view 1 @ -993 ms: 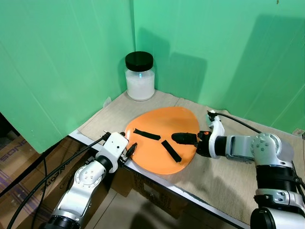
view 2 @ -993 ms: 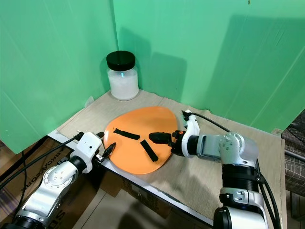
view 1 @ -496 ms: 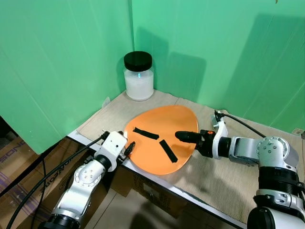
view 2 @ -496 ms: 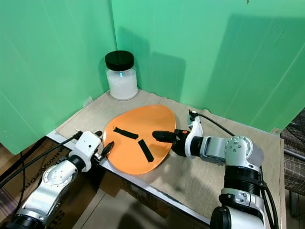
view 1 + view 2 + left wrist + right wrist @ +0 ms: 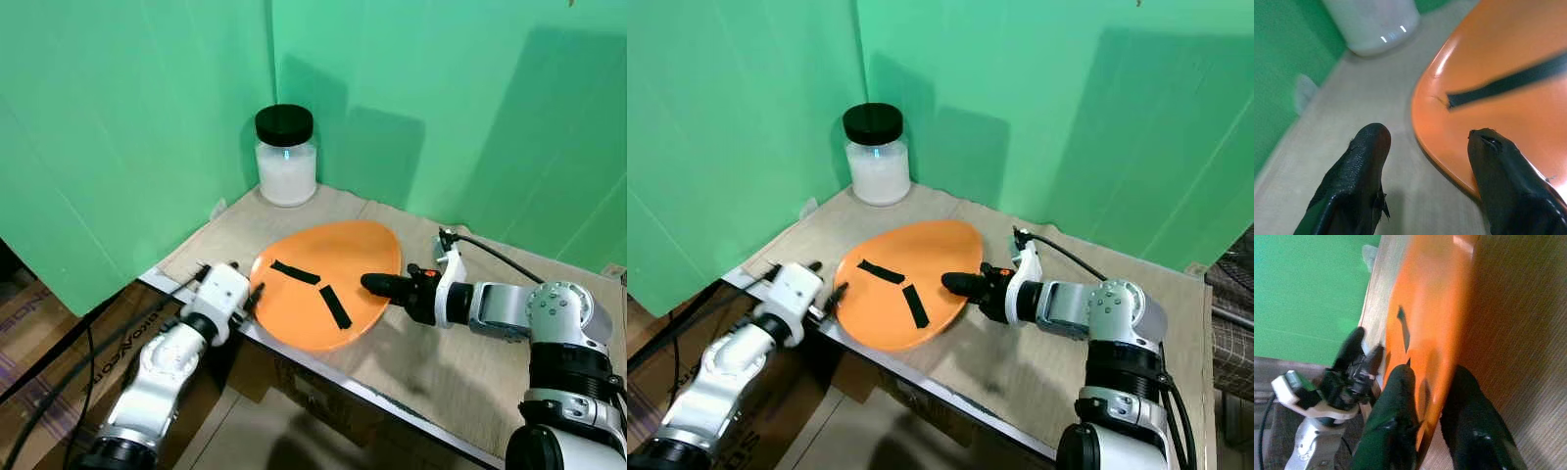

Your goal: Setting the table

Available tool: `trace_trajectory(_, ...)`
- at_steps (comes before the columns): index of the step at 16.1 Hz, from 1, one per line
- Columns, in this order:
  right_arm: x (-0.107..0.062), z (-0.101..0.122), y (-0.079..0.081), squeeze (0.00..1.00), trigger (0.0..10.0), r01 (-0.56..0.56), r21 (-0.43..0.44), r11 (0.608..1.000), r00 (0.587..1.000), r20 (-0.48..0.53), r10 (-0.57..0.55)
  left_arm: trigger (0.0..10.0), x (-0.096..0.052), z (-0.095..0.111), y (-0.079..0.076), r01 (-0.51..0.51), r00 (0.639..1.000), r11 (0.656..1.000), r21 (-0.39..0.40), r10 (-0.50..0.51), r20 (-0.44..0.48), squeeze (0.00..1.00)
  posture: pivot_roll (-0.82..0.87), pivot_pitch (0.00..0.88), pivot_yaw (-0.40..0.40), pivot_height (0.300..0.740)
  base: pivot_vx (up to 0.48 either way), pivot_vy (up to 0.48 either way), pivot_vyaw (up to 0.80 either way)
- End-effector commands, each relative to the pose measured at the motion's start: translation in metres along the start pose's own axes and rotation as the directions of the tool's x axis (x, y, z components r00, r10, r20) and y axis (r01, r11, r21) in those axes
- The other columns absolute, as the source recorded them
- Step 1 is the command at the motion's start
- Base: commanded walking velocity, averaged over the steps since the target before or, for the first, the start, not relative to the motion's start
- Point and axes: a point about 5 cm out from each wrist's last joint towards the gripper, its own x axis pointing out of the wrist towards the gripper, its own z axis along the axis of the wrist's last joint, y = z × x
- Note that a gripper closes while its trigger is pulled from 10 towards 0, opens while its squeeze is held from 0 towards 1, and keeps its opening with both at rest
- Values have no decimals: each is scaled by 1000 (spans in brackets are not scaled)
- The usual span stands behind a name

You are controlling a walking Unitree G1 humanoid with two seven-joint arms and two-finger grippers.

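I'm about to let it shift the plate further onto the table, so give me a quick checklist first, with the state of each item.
1. Right tool clamped on the plate rim: ok, one finger above, one below in the right wrist view.
2. Left tool off the plate: ok, open, fingers straddling the near rim.
3. Plate fully on the table: ok, but its near edge is close to the table's edge.
4. Jar out of the path: ok, back in the corner.
5. Black strips secure on the plate: cannot tell.
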Motion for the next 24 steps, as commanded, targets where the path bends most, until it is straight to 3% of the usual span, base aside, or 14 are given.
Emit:
trace_trajectory(1,0,3,4,0,0,-24,2,1000,1000,15,24,10000,0,20,12,-30,995,1000,-7,30,93,0,-49,0,15,740,0,0,0)
trace_trajectory(5,-1,7,4,0,0,-33,-9,999,994,107,34,10000,-8,59,36,-94,970,996,-14,94,223,0,-30,0,41,740,0,0,0)
trace_trajectory(6,-4,11,8,0,0,-47,-49,998,982,179,55,10000,-13,66,43,-125,963,992,-22,126,239,0,-29,0,49,740,0,0,0)
trace_trajectory(7,-9,18,14,0,0,-62,-120,991,951,296,95,10000,-18,68,46,-144,960,989,-36,149,236,0,-27,0,59,740,0,0,0)
trace_trajectory(8,-19,27,25,0,0,-59,-233,971,886,436,159,10000,-24,67,49,-174,963,984,-41,179,202,0,-28,0,70,740,0,0,0)
trace_trajectory(10,-35,32,36,0,0,-72,-272,959,810,545,216,10000,-34,64,47,-188,967,981,-49,194,164,0,-27,0,90,740,0,0,0)
trace_trajectory(12,-44,34,40,0,0,-30,-301,953,775,596,213,10000,-38,66,43,-190,967,980,-63,197,159,0,-26,0,100,740,0,0,0)
trace_trajectory(14,-54,34,49,0,0,96,-395,914,700,679,220,10000,-40,74,37,-206,962,975,-86,218,167,0,-26,0,100,740,0,0,0)
trace_trajectory(17,-61,21,66,0,0,207,-456,866,660,718,221,10000,-37,84,27,-214,953,967,-138,238,188,0,-29,0,93,740,0,0,0)
trace_trajectory(18,-62,17,69,0,5490,224,-468,855,656,721,223,10000,-38,85,25,-211,954,967,-142,235,187,0,-33,0,92,740,0,0,0)
trace_trajectory(19,-62,10,73,0,10000,252,-486,837,646,729,228,10000,-40,88,22,-208,954,967,-148,234,190,0,-39,0,93,740,0,0,0)
trace_trajectory(21,-60,-4,80,0,10000,329,-521,788,631,742,227,10000,-43,94,16,-192,961,960,-203,226,161,0,-51,0,100,740,0,0,0)
trace_trajectory(22,-60,-5,80,0,10000,372,-498,784,602,772,205,10000,-40,98,16,-202,956,956,-213,240,171,0,-52,0,100,740,0,0,0)
trace_trajectory(24,-54,-7,79,0,10000,460,-502,732,604,781,156,10000,-37,104,15,-219,945,947,-234,266,191,0,-56,0,85,740,0,0,0)
